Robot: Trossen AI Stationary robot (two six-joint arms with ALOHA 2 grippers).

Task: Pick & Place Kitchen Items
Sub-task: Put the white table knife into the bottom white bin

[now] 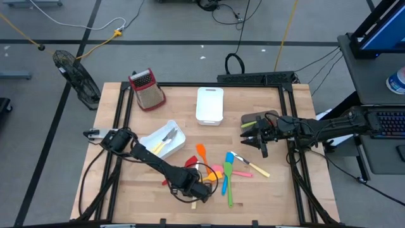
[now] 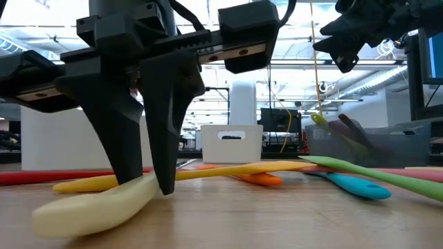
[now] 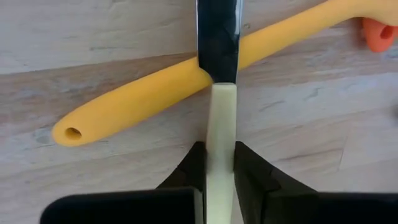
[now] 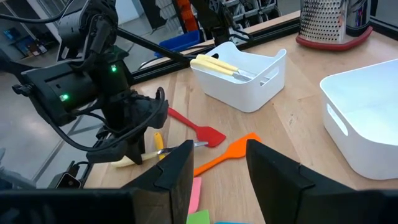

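My left gripper (image 1: pixel 201 192) stands near the table's front edge, pointing down, shut on a cream-handled knife (image 3: pixel 222 118). The knife's metal blade (image 3: pixel 217 37) crosses over a yellow utensil handle (image 3: pixel 137 99). Just beyond lie an orange spatula (image 1: pixel 201 152), a red spatula (image 1: pixel 190 163), a green utensil (image 1: pixel 229 190), a blue one (image 1: pixel 228 171) and a pink one (image 1: pixel 215 171), all flat on the wood. My right gripper (image 1: pixel 248 134) hangs open above the table's right side, with nothing between its fingers (image 4: pixel 177 171). My left gripper pinches the knife's cream handle (image 3: pixel 222 140) between its two fingers, close to where the blade begins. The fingers (image 2: pixel 166 166) come from above, pointing steeply down, and lie across the handle. The handle's free end (image 2: pixel 62 214) rests on the table, and the blade lies over the yellow handle.
A white bin (image 1: pixel 163 140) holding yellow-handled cutlery stands left of the pile. A second white bin (image 1: pixel 209 104) is at the far middle. A metal grater with a red base (image 1: pixel 147 88) stands at the far left. Bare wood shows along the front right.
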